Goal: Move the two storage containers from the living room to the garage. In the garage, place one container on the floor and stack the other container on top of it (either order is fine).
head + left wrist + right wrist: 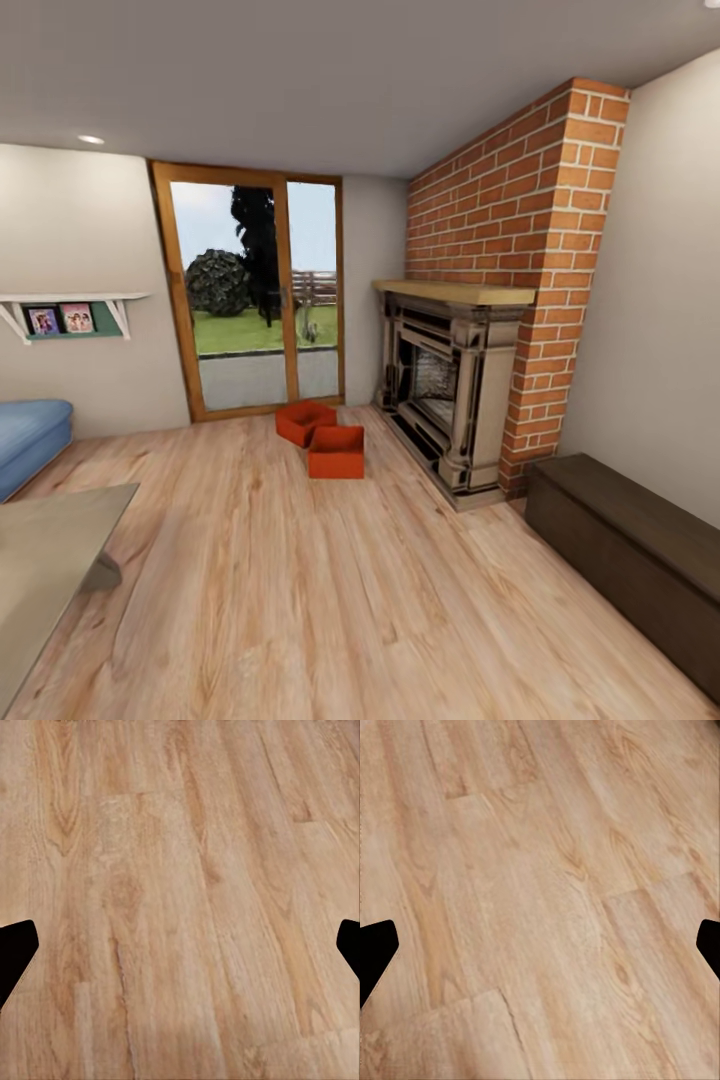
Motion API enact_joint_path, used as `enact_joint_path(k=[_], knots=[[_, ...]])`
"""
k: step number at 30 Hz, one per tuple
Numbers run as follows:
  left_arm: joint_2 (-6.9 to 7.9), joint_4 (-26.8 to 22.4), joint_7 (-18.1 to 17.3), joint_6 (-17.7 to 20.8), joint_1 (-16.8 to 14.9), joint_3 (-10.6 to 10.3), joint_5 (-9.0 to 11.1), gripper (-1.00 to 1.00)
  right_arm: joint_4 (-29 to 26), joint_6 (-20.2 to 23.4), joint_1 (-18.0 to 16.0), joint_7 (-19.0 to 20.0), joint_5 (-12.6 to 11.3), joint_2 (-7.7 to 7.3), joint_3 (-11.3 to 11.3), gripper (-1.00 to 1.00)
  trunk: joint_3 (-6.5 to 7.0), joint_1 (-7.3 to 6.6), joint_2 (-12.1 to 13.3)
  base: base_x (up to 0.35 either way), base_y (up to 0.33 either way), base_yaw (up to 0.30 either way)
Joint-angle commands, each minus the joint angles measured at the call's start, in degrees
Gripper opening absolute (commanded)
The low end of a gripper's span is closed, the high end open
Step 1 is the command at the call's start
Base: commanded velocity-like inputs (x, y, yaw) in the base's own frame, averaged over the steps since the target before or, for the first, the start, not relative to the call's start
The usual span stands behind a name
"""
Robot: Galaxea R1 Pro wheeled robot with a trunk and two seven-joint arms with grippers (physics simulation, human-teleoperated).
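I'm looking across the living room's light wood-plank flooring (300,590), which runs under both of my pincers. Far ahead stands the red brick chimney (510,230) with its ornate dark fireplace (445,395) under a pale wooden mantel, and beside it the wood-framed glass doors (255,300). A long dark brown wooden bench (630,560) sits along the wall to the right, a blue cushion seat (30,440) to the left. The two rust-red open-top storage containers (322,437) rest on the planks in front of the doors, touching at a corner, well ahead of both pincers. My left gripper (180,952) and right gripper (540,952) hang spread wide over bare planks, holding nothing.
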Motion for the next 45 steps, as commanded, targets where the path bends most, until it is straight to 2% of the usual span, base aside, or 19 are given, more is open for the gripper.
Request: enact_joint_path(k=[1, 30, 45], knots=[[-0.03, 0.26, -0.01, -0.35, -0.11, -0.36, 0.39, 1.00, -0.09, -0.08, 0.02, -0.43, -0.45, -0.08, 0.46, 1.00, -0.06, 0.05, -0.05, 0.321, 0.112, 0.000], [-0.03, 0.29, -0.01, -0.35, -0.11, -0.36, 0.39, 1.00, -0.09, -0.08, 0.02, -0.42, -0.45, -0.08, 0.46, 1.00, -0.06, 0.05, -0.05, 0.312, 0.167, -0.029], [-0.03, 0.25, -0.01, -0.35, -0.11, -0.41, 0.39, 1.00, -0.09, -0.08, 0.02, -0.43, -0.45, -0.08, 0.46, 1.00, -0.06, 0.05, -0.05, 0.322, 0.006, 0.000]])
